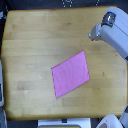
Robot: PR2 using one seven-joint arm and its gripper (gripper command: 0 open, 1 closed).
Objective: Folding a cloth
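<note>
The cloth [70, 73] is a flat pink-magenta sheet lying spread out near the middle of the wooden table [30, 45], turned like a diamond. Part of my arm [111, 31], white and grey, reaches in from the exterior view's upper right, above the table's right side and apart from the cloth. The gripper's fingers do not show clearly; the arm's end near the table's upper right is blurred, so I cannot tell whether it is open or shut.
A white rounded object [107, 121] sits at the bottom right below the table's edge. Pale objects [62, 123] lie along the bottom edge. A grey-white strip [2, 87] runs along the left edge.
</note>
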